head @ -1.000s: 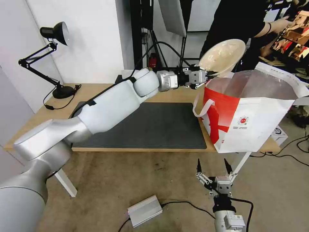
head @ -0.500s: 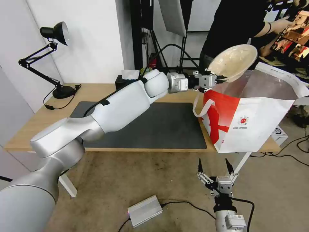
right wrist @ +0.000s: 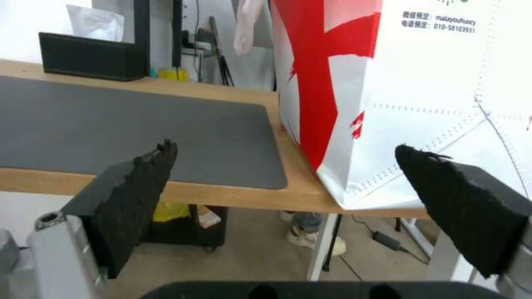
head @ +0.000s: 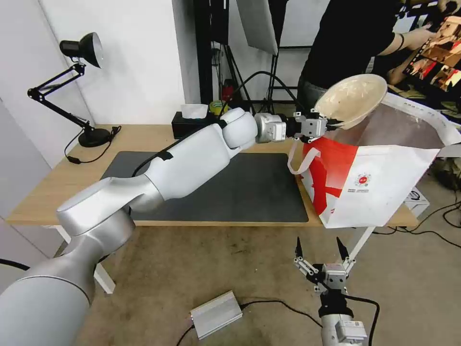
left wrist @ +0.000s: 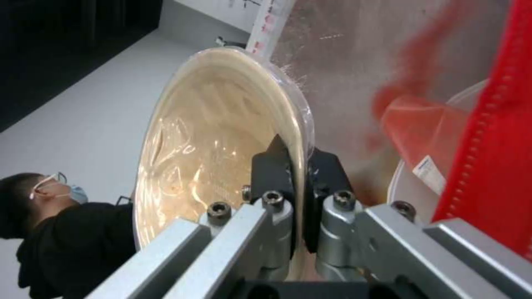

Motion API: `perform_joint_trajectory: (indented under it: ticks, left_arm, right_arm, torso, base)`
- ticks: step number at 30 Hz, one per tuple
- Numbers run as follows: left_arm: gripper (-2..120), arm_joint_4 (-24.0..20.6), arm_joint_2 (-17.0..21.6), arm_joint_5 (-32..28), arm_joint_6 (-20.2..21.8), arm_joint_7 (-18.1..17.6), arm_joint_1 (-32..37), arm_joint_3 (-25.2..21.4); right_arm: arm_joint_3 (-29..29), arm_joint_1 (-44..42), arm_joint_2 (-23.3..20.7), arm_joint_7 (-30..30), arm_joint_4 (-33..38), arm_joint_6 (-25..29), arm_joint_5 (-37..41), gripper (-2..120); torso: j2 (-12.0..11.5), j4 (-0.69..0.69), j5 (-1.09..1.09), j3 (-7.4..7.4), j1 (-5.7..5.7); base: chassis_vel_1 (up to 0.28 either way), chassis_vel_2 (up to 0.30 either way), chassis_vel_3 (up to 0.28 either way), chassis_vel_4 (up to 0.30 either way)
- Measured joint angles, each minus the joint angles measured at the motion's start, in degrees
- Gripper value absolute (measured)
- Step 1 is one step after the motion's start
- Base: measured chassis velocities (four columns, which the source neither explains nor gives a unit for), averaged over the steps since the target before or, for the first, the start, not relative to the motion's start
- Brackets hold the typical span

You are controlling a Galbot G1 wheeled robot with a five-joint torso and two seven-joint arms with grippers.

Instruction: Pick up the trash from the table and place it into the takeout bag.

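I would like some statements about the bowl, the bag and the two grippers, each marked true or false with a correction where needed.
1. The left gripper pinches the rim of the beige shallow bowl. True.
2. The bowl lies flat on the dark grey rectangular mat. False: it is held tilted above the open mouth of the red-and-white takeout bag.
3. The right gripper is open, low in front of the light-wood table. True.
4. The bag stands on the floor. False: it stands on the table, beside the mat.
5. The black tissue box is inside the bag. False: it sits at the table's back edge.
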Motion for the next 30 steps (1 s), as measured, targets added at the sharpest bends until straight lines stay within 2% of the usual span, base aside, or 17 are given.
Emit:
perform_joint_trajectory:
  ticks: [16,25,29,30]
  left_arm:
    - [1,2.2,-1.4,1.1,-0.5,0.0,0.7,0.4]
    - [1,1.4,-1.4,1.2,-0.5,-0.1,0.2,0.4]
    - [17,0.4,-0.9,1.1,-0.4,-0.2,-0.4,0.9]
    - [17,0.4,-0.9,1.1,-0.4,-0.2,-0.4,0.9]
  right_arm:
    - [-0.1,0.0,0.3,0.0,-0.5,0.2,-0.2,100]
    - [-0.1,0.0,0.3,0.1,-0.4,0.2,-0.3,100]
    - [-0.2,0.1,0.4,0.1,-0.2,0.2,-0.4,100]
    - [-0.2,0.1,0.4,0.1,-0.2,0.2,-0.4,100]
  torso:
    - [0.0,0.0,0.0,0.0,0.0]
    - [0.0,0.0,0.0,0.0,0.0]
    - [0.0,0.0,0.0,0.0,0.0]
    - [0.0,0.0,0.0,0.0,0.0]
  base:
    - [0.0,0.0,0.0,0.0]
    - [0.0,0.0,0.0,0.0]
    - [0.0,0.0,0.0,0.0]
    - [0.0,0.0,0.0,0.0]
